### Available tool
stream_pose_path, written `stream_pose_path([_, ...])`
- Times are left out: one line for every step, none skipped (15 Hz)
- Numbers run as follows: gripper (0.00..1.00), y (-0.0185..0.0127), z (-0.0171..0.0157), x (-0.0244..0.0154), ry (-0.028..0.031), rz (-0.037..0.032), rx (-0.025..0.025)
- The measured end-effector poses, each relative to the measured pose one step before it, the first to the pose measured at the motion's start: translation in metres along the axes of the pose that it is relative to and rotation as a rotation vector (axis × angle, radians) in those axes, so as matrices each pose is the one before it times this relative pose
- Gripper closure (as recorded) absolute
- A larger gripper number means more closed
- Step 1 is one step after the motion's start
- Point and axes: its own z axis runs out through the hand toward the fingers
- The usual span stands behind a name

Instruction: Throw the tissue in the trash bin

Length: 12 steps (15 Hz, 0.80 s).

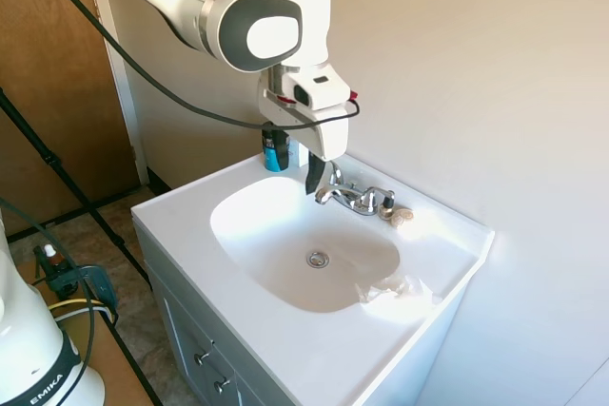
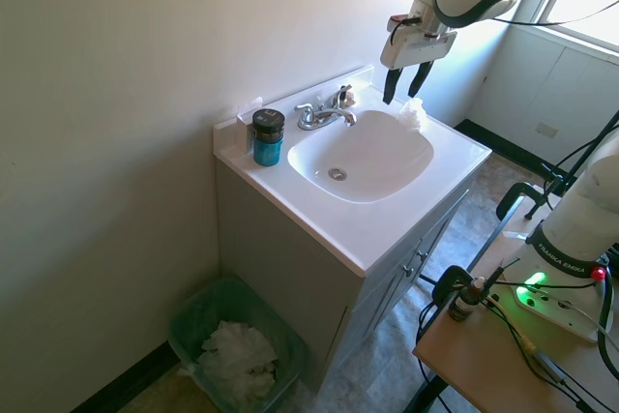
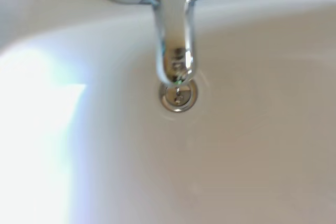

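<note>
It was a small bathroom with plain beige walls, and a white vanity sink (image 2: 455, 157) stood against the wall under my arm. My claw (image 2: 405, 83) hung in the air above the back of the basin, near the chrome faucet (image 1: 350, 195), its 2 dark fingers parted and nothing between them. The tissue (image 1: 392, 287) lay crumpled on the basin's rim at the end of the counter away from the blue jar (image 2: 267, 137), well apart from my fingers, in a bright patch of sunlight. A small beige shell-like lump (image 1: 401, 216) sat beside the faucet; I judged that was not my target. The trash bin (image 2: 198, 314) stood on the floor beside the cabinet, lined in green and already holding white paper. My wrist camera showed only the spout and the drain (image 3: 178, 95) below it, so I was not yet over the wad. To do this step well, I reckoned I should travel sideways clear of the faucet, centre the open fingers over the wad, then drop low enough to pinch the soft paper without scraping the porcelain. The only writing I could read was "FRANKA EMIKA" on my arm; the jar's label was too small to make out.
</note>
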Motion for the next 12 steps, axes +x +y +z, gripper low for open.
stream_pose_path([0.0,0.00268,-0.00122,0.01318,0.00128,0.0256,0.00318])
stream_pose_path([0.0,0.00286,0.00118,0.01472,-0.0014,0.02777,-0.00055])
stream_pose_path([0.0,0.00307,0.00357,0.01561,-0.00354,0.02844,-0.00439])
stream_pose_path([0.0,0.00322,0.00543,0.01492,-0.00536,0.02765,-0.00703])
stream_pose_path([0.0,0.00419,0.00554,0.01639,-0.00346,0.02889,-0.0061])
stream_pose_path([0.0,0.00413,0.00535,0.0157,-0.00209,0.02683,-0.00461])
stream_pose_path([0.0,0.00301,0.00494,0.01274,0.00027,0.021,-0.00214])
stream_pose_path([0.0,0.00337,0.00382,0.01262,0.00006,0.02081,-0.00322])
stream_pose_path([0.0,0.00255,0.00308,0.01074,0.0013,0.01938,-0.0022])
stream_pose_path([0.0,0.00322,0.00443,0.01142,0.00001,0.02155,-0.00523])
stream_pose_path([0.0,0.00289,0.00536,0.01133,-0.00055,0.02051,-0.00604])
stream_pose_path([0.0,0.00182,0.00762,0.01073,-0.00433,0.01821,-0.00781])
